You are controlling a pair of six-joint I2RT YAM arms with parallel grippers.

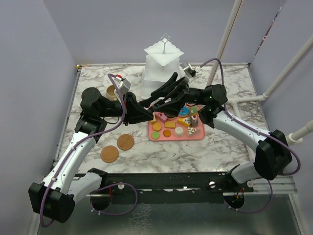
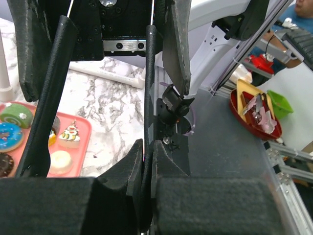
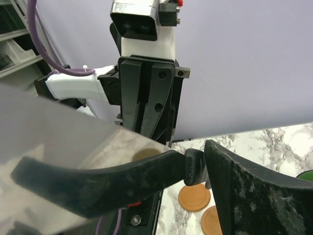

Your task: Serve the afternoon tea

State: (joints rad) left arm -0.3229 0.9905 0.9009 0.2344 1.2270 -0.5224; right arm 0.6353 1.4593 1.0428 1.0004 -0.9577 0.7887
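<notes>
The left gripper (image 2: 146,169) is seen closed on black tongs (image 2: 54,88); the right gripper (image 1: 182,94) is spread wide, its hold not discernible. Pastries (image 1: 176,122) are seen on the pink tray (image 1: 151,133); the tiered stand (image 1: 161,68) and coasters (image 1: 125,142) are judged unfilled

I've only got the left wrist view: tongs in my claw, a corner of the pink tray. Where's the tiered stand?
Observer: The white stand is at the far side of the marble table, beyond the pink tray.
Operator: And the coasters?
Observer: Both wooden coasters lie bare on the marble, left of the tray.
Operator: Any mug out?
Observer: A beige mug stands left of the stand, partly hidden by the left arm.
</notes>
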